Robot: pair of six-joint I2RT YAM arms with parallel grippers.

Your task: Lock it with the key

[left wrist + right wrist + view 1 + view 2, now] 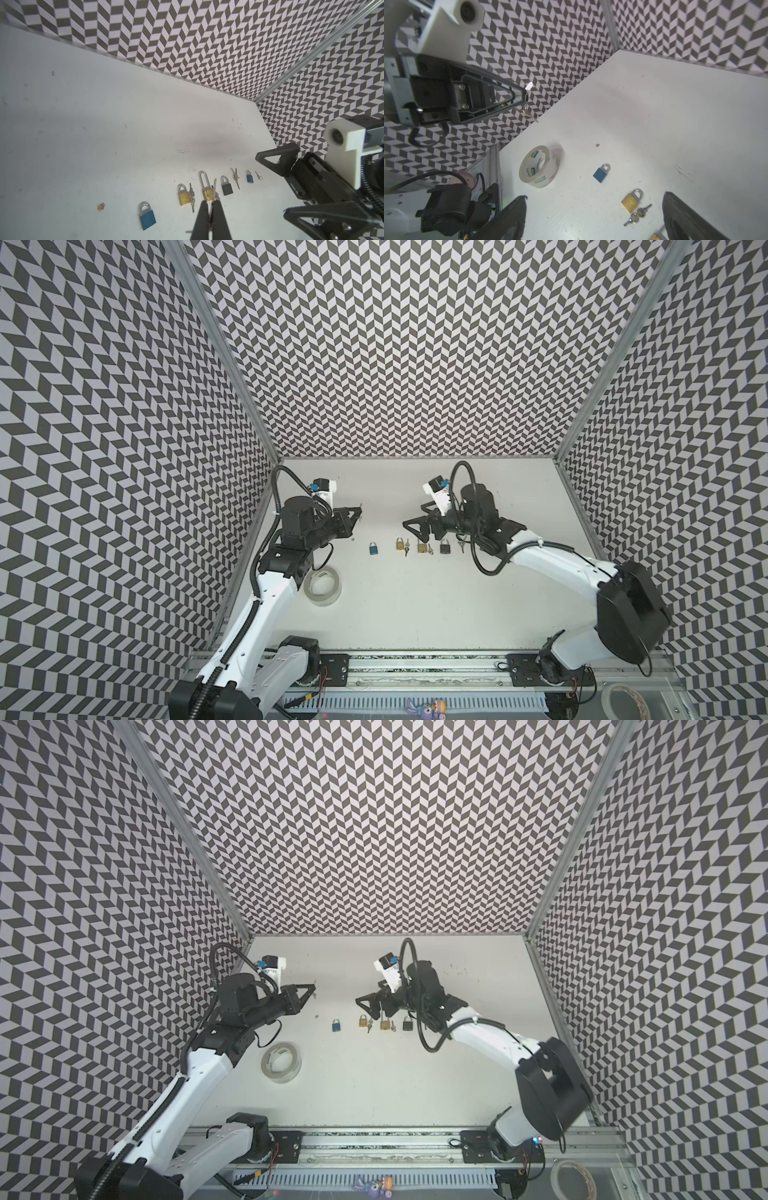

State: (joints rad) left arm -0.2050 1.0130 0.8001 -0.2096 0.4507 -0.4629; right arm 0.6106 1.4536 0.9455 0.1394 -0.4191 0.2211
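Observation:
My left gripper (359, 510) is shut on a small silver key (528, 85), and a second key hangs from its ring below the fingertips. The key's blade (214, 188) sticks out past the closed fingers (202, 216). It hovers above the table, left of a row of padlocks: blue padlock (373, 548), brass padlock (400, 544) with keys beside it, long-shackle brass padlock (204, 187), and black padlock (445, 546). My right gripper (414, 531) hangs open and holds nothing, just above the brass padlocks (631, 200).
A roll of clear tape (322, 587) lies near the left arm. Further keys (235, 179), a small blue padlock (249, 178) and another key lie at the row's right end, under the right arm. Patterned walls enclose the table on three sides.

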